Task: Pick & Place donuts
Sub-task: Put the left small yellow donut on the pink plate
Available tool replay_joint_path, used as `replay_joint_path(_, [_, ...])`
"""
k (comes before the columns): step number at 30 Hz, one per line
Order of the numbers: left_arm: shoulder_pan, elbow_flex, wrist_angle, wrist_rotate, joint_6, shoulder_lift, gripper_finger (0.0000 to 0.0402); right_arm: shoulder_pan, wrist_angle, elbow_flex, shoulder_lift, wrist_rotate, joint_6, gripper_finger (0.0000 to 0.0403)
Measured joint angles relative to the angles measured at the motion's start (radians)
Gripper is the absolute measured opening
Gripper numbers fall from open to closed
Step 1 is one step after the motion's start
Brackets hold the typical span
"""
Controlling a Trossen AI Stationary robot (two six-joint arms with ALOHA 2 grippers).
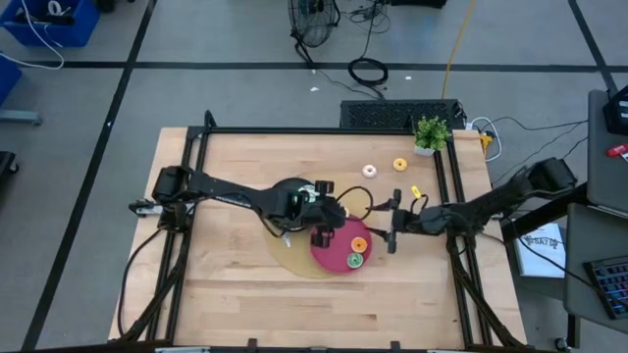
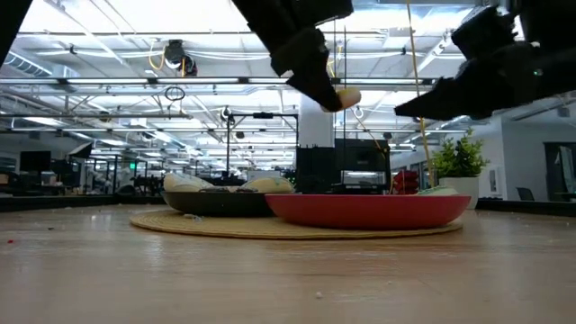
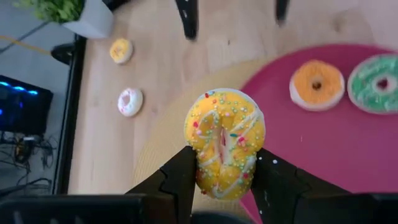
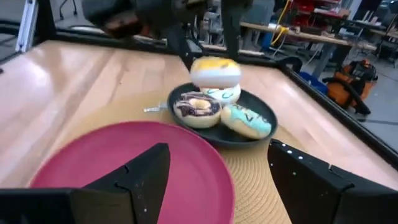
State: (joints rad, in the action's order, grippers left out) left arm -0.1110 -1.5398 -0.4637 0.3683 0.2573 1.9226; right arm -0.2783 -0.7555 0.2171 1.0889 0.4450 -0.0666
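My left gripper point(image 3: 224, 165) is shut on a yellow sprinkled donut point(image 3: 224, 140), over the far edge of the red plate point(image 1: 339, 240). An orange donut point(image 3: 317, 84) and a green donut point(image 3: 379, 84) lie flat on that plate. The black plate point(image 4: 267, 115) beside it holds a brown-striped donut point(image 4: 198, 107), a teal donut point(image 4: 247, 120) and a white one behind them. A pink-white donut point(image 1: 370, 171) and a yellow donut point(image 1: 399, 165) lie on the table farther back. My right gripper point(image 1: 392, 221) hangs open to the right of the red plate, holding nothing. My left gripper pinches the yellow donut by two opposite sides of its outer rim point(image 3: 202, 162) between its two fingers. They come slanting down from the table's left. The donut is squeezed into an oval, its hole a narrow slit. It hangs clear of the plates point(image 2: 342, 97).
Both plates stand on a round woven mat point(image 1: 294, 257) at the table's middle. A small potted plant point(image 1: 432, 132) stands at the far right corner. A black frame rail point(image 1: 461, 196) runs along the table's right side. Bare wood lies toward the near and left edges.
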Motion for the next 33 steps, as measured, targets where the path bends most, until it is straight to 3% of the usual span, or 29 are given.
replay_joint_path(7, [0.006,-0.001,-0.009,-0.004,-0.059,0.021,0.014,0.011,-0.151,0.081,0.228,0.0,-0.053,0.0256])
replay_joint_path(18, [0.005,0.0,-0.006,-0.055,-0.06,0.035,0.014,0.069,-0.217,0.171,0.415,-0.022,-0.043,0.0256])
replay_joint_path(23, [0.006,0.0,-0.021,-0.056,-0.062,0.035,0.014,0.088,-0.228,0.206,0.46,-0.105,-0.029,0.0256])
replay_joint_path(33, [0.006,0.0,-0.066,-0.061,-0.084,0.035,0.014,0.094,-0.238,0.21,0.464,-0.105,-0.037,0.0256])
